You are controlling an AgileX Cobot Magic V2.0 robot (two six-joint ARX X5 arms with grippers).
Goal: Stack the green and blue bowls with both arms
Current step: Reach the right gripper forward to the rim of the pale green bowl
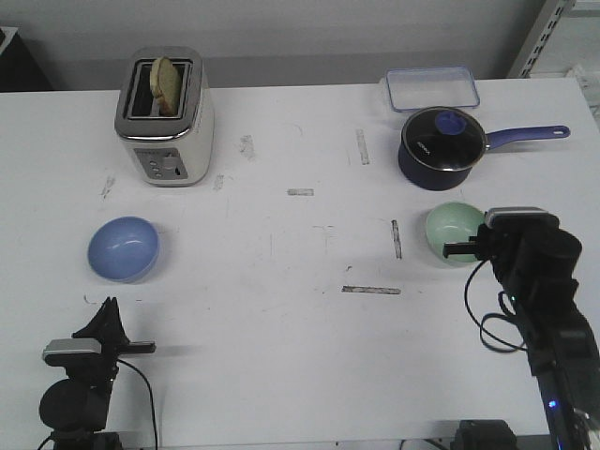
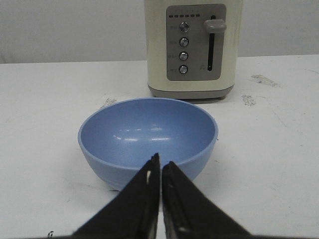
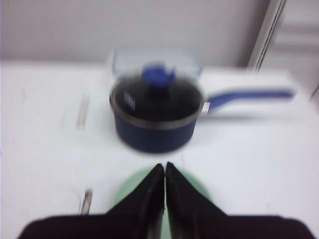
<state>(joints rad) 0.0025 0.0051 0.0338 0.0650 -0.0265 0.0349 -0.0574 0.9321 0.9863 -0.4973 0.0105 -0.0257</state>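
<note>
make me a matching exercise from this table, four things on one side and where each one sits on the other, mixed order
Things:
1. blue bowl
2. green bowl
3. toaster
4. saucepan

Places:
A. far left, bread in its slot
B. near right, just ahead of the right tool
C. far right, lid on
D. near left, in front of the toaster

Pairs: 1-D, 2-B, 3-A, 4-C

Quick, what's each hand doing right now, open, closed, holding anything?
Left hand: closed, empty, just short of the round periwinkle-blue bowl.
Right hand: closed, empty, over the mint-green bowl.
</note>
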